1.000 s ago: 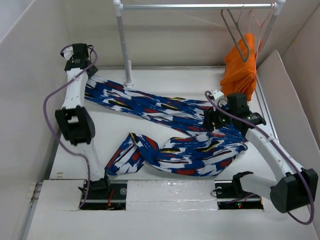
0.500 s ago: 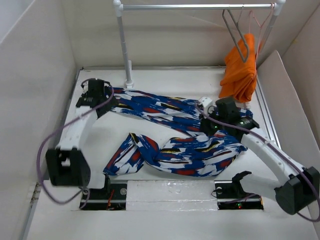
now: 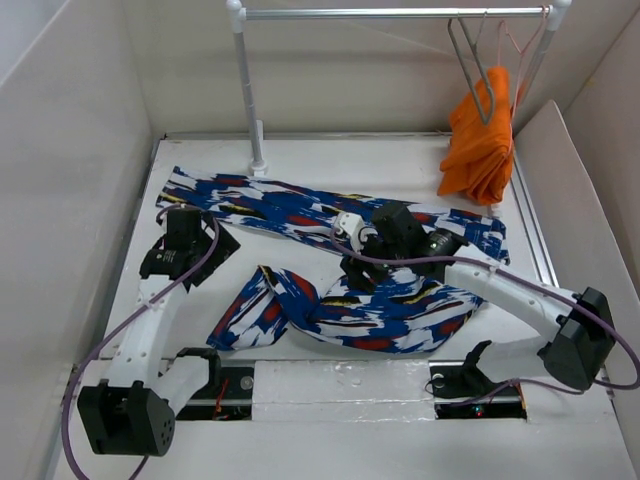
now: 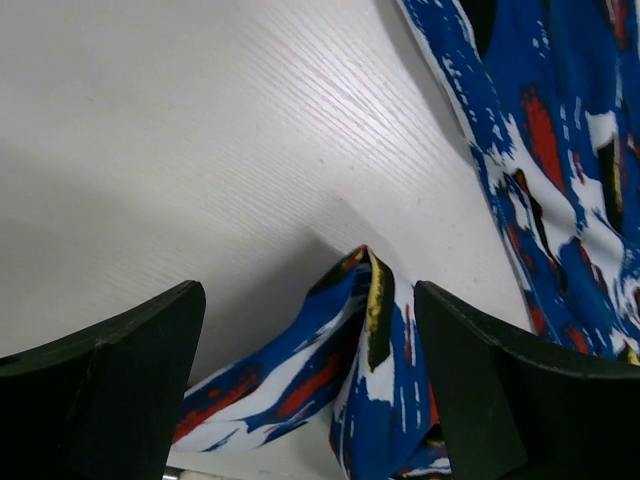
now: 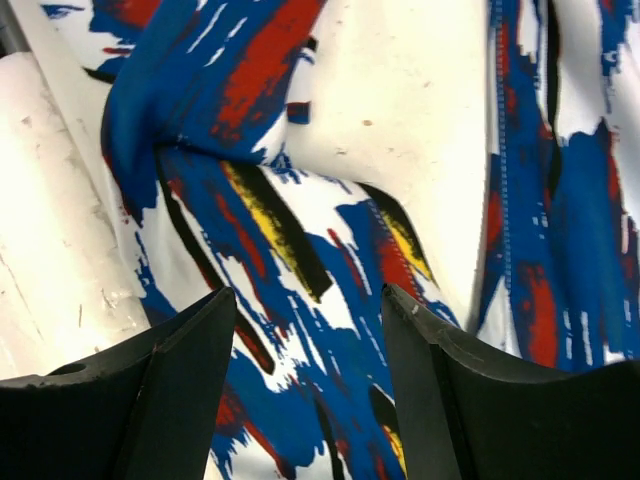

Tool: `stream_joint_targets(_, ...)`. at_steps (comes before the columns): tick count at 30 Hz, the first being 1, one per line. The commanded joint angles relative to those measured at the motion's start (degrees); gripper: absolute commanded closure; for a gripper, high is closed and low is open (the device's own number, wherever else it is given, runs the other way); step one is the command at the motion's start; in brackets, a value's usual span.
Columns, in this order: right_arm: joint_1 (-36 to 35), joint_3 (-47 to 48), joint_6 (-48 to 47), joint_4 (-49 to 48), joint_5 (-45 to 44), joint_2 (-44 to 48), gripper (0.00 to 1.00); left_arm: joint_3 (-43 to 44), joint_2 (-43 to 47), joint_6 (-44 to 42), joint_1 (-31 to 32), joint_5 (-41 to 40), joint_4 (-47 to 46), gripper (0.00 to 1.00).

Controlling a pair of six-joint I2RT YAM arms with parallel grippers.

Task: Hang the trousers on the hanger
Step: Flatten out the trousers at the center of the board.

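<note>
The trousers (image 3: 330,225), deep blue with white, red, black and yellow patches, lie on the white table (image 3: 300,160). One leg runs from far left to right; the other is folded near the front edge. My left gripper (image 3: 208,258) is open and empty, left of the front leg's folded cuff (image 4: 372,320), which lies between its fingers (image 4: 130,370) in the left wrist view. My right gripper (image 3: 357,270) hovers open over the trousers' middle (image 5: 300,240). The dark grey hanger (image 3: 474,72) hangs on the rail at the back right.
A plain orange garment (image 3: 481,135) hangs from the rail (image 3: 390,13) beside the grey hanger, with a thin pinkish wire hanger (image 3: 516,42) further right. The rail's white post (image 3: 248,95) stands on the table's far side. White walls enclose the table.
My left gripper has come from the far left corner to the table's left middle; the leg end there now lies flat. My right gripper has moved left over the trousers.
</note>
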State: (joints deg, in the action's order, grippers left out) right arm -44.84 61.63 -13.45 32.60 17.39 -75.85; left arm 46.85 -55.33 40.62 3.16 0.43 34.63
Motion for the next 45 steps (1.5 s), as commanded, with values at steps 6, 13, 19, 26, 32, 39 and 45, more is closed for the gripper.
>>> stream_joint_targets(6,-0.4,-4.7,1.8,-2.7,-0.9,4.9,0.35,18.9,-14.7,-1.3,18.4,-24.9,0.8,0.19)
stream_joint_targets(13,0.1,-5.5,3.1,2.6,-5.7,12.8,0.36,33.4,-24.2,10.2,27.3,-26.8,5.0,0.18)
stream_joint_targets(19,0.6,-9.1,4.2,4.6,-8.2,21.3,1.0,7.6,-7.1,24.9,27.3,-17.1,-1.5,0.27)
stream_joint_targets(26,2.6,-11.7,4.2,5.8,-8.3,21.4,0.68,-4.6,-5.6,26.7,27.3,-9.9,-8.0,0.27)
stream_joint_targets(32,3.2,-11.7,4.5,5.5,-7.9,20.9,0.55,-4.0,-15.1,25.7,27.3,-11.6,-10.5,0.34)
stream_joint_targets(39,7.7,-11.0,2.7,7.1,-10.3,21.9,0.55,0.3,-21.1,22.7,27.3,-14.6,-10.6,0.9)
stream_joint_targets(45,16.4,-13.2,0.8,4.6,-6.7,18.0,0.54,18.4,-21.4,18.0,28.7,-16.9,-4.7,1.0)
